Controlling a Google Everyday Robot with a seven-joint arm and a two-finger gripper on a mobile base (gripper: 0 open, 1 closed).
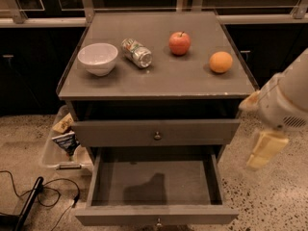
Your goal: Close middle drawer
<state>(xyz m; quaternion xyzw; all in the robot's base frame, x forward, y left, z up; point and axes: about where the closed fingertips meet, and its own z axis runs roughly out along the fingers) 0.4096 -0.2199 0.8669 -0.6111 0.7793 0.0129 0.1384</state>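
Observation:
The middle drawer (pixel 156 214) is pulled far out at the bottom of the grey cabinet. Its inside is empty, and a small round knob (pixel 158 221) shows on its flat front. Above it, the top drawer (pixel 120 133) with its own knob stands only slightly out. The lowest drawer is hidden under the open one. My gripper (pixel 263 152), cream-coloured on a white arm (pixel 288 97), hangs to the right of the cabinet. It is slightly above the height of the cabinet top, apart from both drawers and touching nothing.
On the cabinet top (pixel 159 81) stand a white bowl (pixel 97 57), a can on its side (pixel 136 53), a red apple (pixel 179 43) and an orange (pixel 221 61). A clear bin with packets (pixel 65 143) sits on the floor at left, with cables (pixel 43 196) beside it.

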